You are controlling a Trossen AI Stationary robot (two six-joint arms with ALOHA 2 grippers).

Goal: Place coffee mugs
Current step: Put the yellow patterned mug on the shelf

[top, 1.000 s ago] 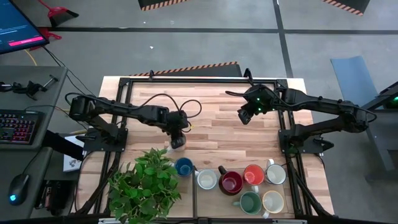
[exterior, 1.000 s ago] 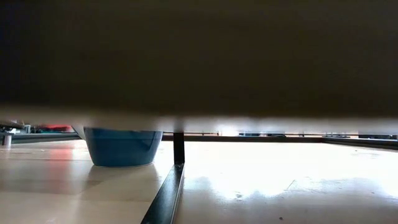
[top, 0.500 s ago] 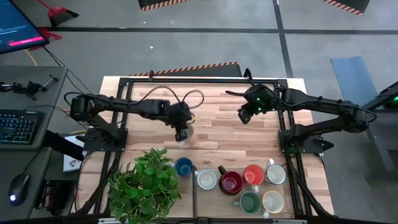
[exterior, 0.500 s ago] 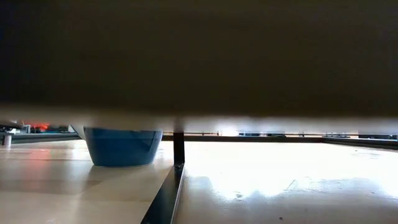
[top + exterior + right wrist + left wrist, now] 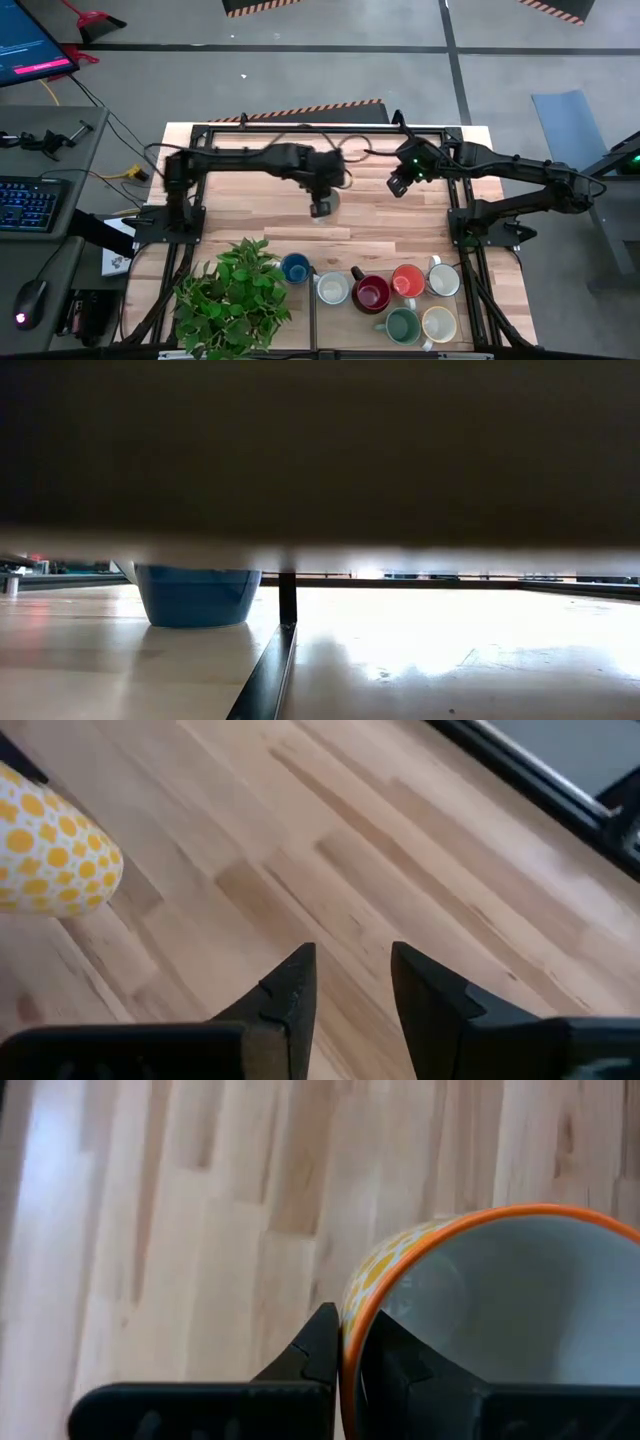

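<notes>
Pale butcher-block wood table (image 5: 240, 215), seen from above. Nearest edge, from 7 toward 5 o'clock: leafy potted plant (image 5: 235, 297); then a cluster of mugs, namely blue mug (image 5: 294, 267), white mug (image 5: 332, 288), dark red mug (image 5: 371, 294), orange mug (image 5: 407, 281), another white one (image 5: 443, 279) at the cluster's 3 o'clock end, with green mug (image 5: 402, 325) and cream mug (image 5: 438, 324) closest to the edge. All upright, mouths up, packed just beside one another.

Table centre: left gripper (image 5: 320, 207) reaches across from 9 o'clock, clamped on the rim of a white mug with orange dots and an orange lip (image 5: 470, 1310), one finger (image 5: 322, 1342) outside the wall, the other inside. The mug hangs tilted above the wood, well apart from the cluster.

Farther, toward 1 o'clock: right gripper (image 5: 399, 184) hovers over bare boards, fingers (image 5: 290, 985) parted, empty. The dotted mug lies at its 9 o'clock side.

Low view: only the blue mug's base shows under a dark overhang.
</notes>
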